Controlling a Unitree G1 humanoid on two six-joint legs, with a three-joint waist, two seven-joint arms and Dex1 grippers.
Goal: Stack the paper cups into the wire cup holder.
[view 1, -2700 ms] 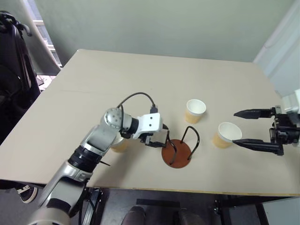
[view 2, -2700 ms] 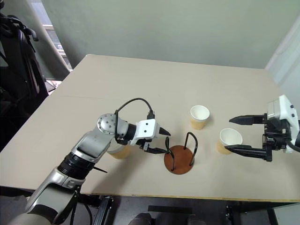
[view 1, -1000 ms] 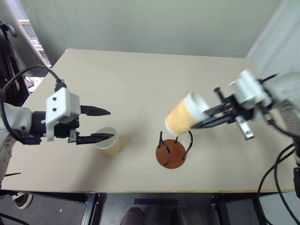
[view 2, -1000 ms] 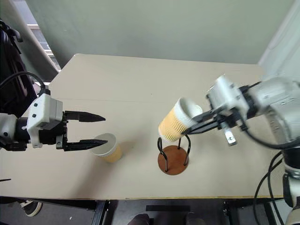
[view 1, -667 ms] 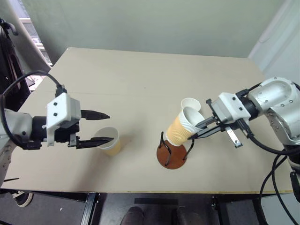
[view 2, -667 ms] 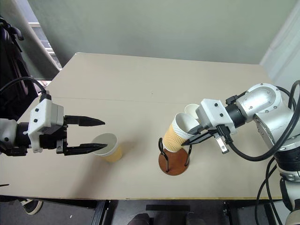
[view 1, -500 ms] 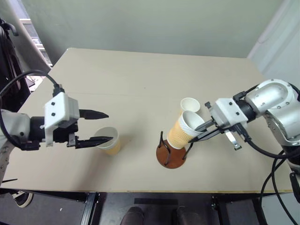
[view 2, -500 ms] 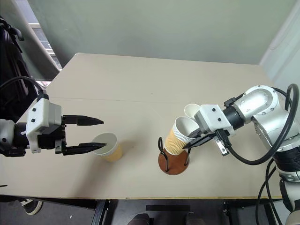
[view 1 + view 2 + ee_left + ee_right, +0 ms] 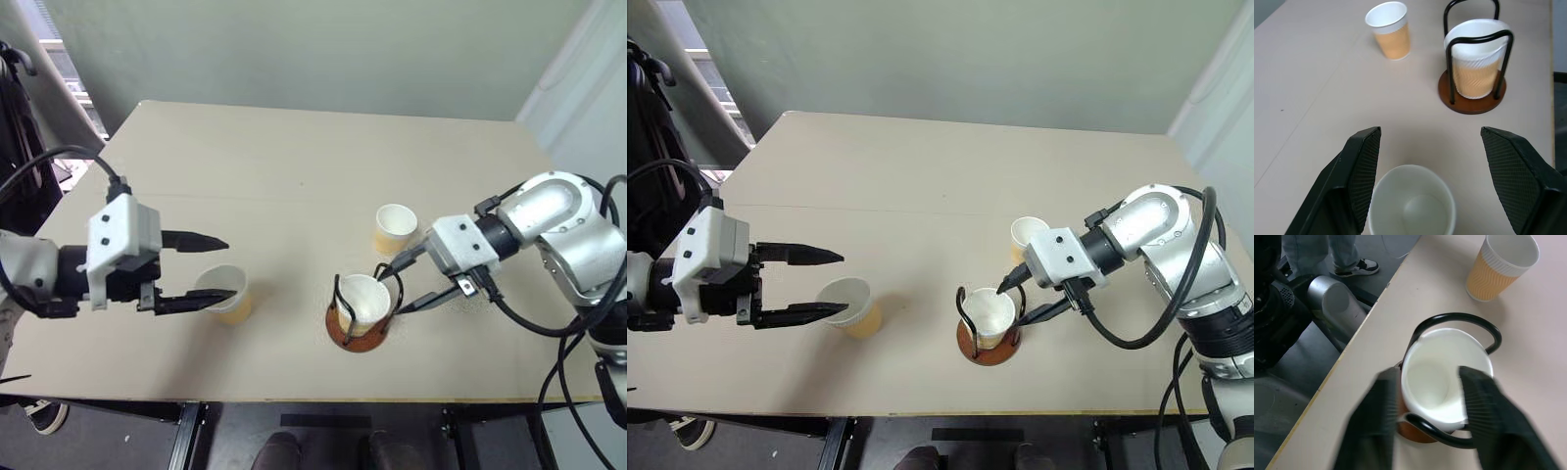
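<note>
From the head, one cup sat in the wire cup holder; the right pincer was spread beside it. It should back away gently. In the left wrist view, the left pincer was spread above another cup, well apart from the holder.

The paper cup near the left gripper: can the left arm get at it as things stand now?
Probably yes. The left gripper is open with its fingers above the cup, and nothing stands between them.
</note>
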